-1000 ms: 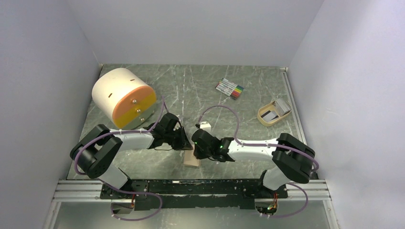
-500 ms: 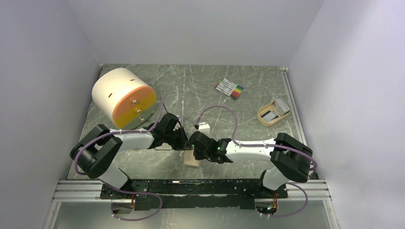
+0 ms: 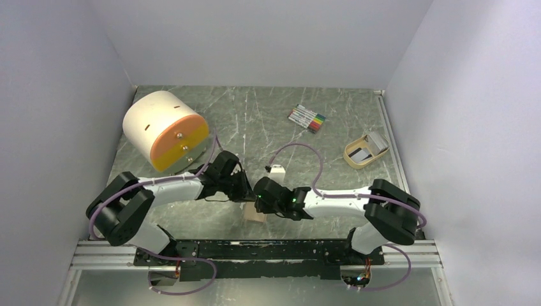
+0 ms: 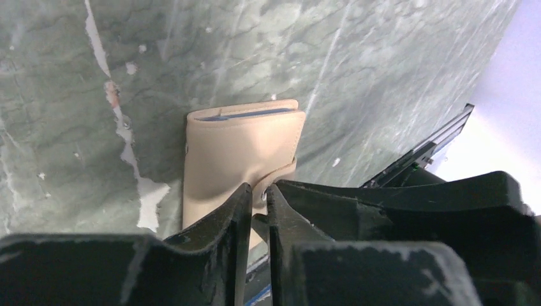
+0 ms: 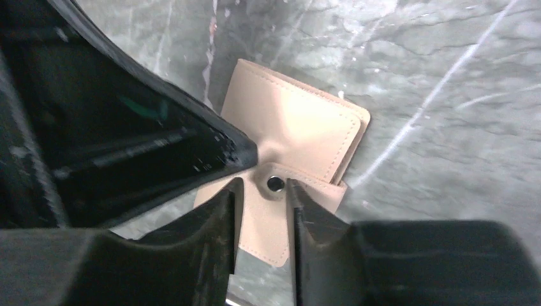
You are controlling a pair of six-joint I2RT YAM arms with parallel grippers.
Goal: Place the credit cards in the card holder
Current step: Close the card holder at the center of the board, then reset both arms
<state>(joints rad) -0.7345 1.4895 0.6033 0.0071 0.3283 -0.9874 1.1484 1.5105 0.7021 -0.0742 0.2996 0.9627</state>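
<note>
Your right gripper [image 5: 261, 185] is edging left, loosened astride the card holder's [image 5: 293, 124] tab [image 5: 265, 220]; left gripper [image 4: 258, 190] is shut beside it, unsnapping, needing a peel.

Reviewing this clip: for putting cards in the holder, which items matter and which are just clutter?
Job in hand:
- card holder
- credit cards, lying in the tan tray

Lying about:
- marker pens
- white-and-orange drum
</note>
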